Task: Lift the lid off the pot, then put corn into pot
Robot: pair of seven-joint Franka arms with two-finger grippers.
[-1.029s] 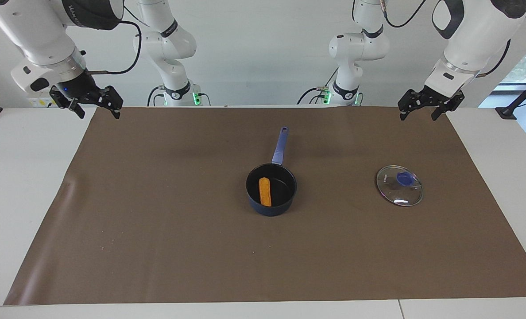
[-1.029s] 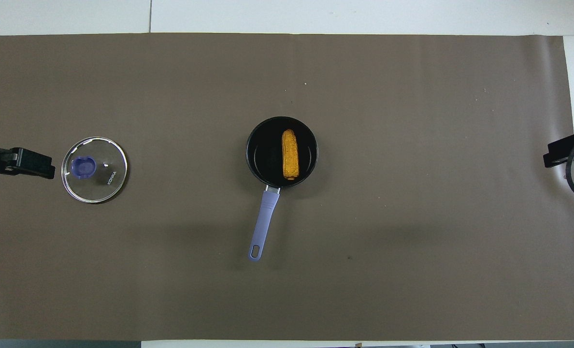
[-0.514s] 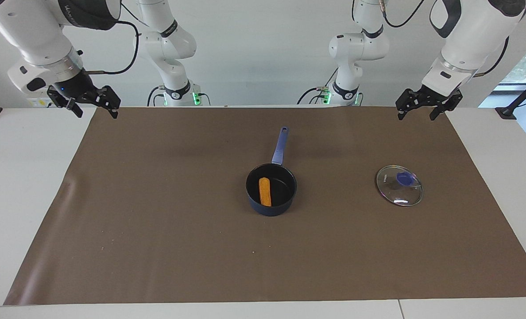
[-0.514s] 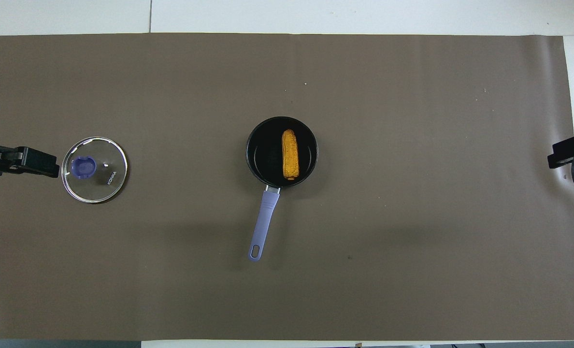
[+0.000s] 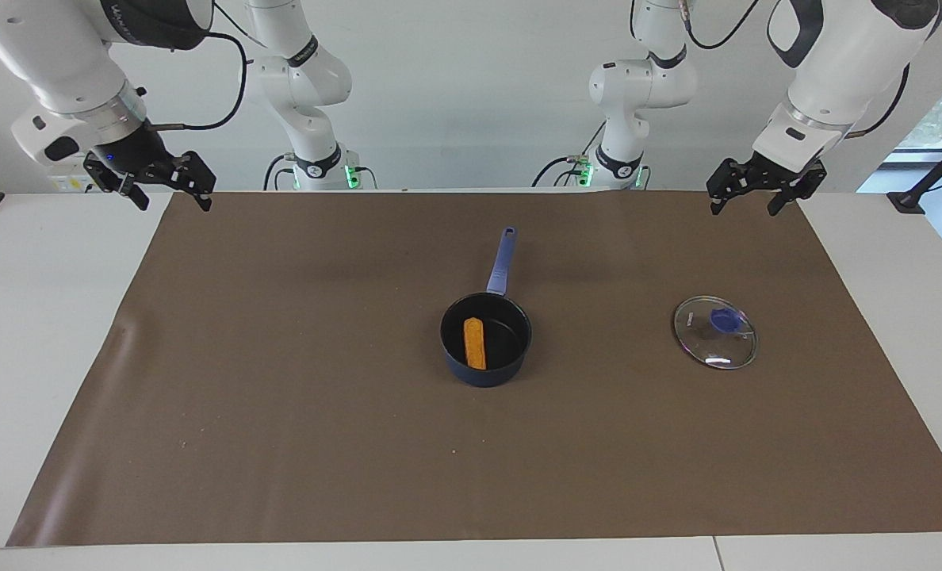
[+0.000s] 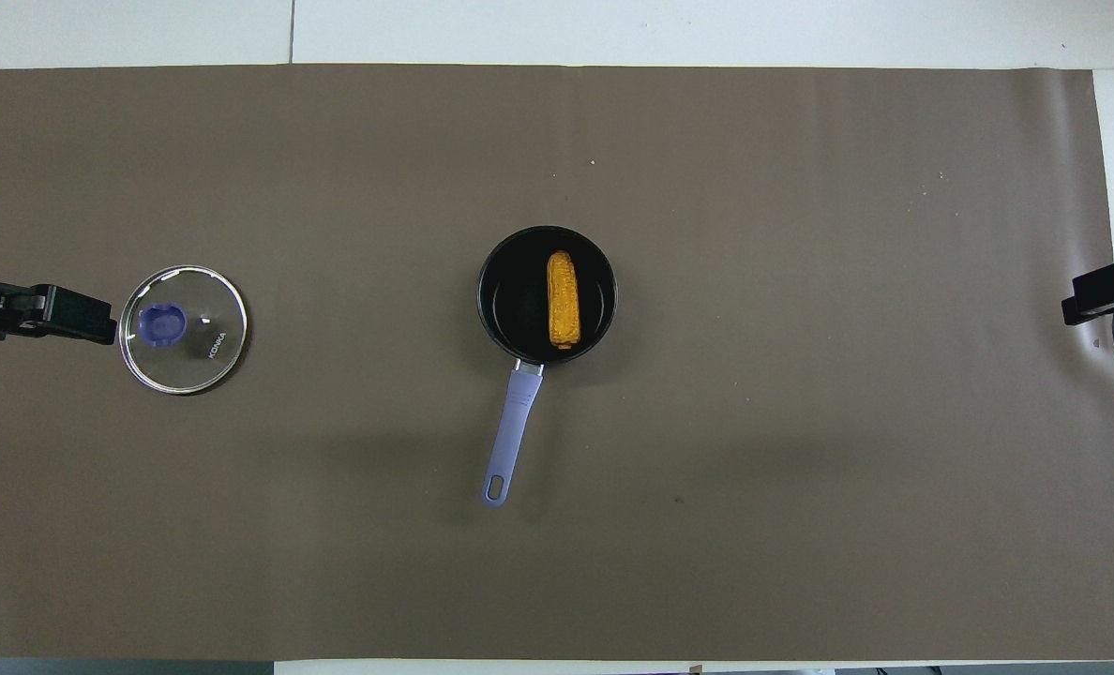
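Since the earlier frames both arms have stayed almost still. The left pincer, upper right of the facing view, and the right pincer, upper left, hang open and empty. The yellow-orange corn cob lies inside the navy-blue saucepan at centre frame on the table; the round clear glass lid rests flat at centre right. The task looks complete.
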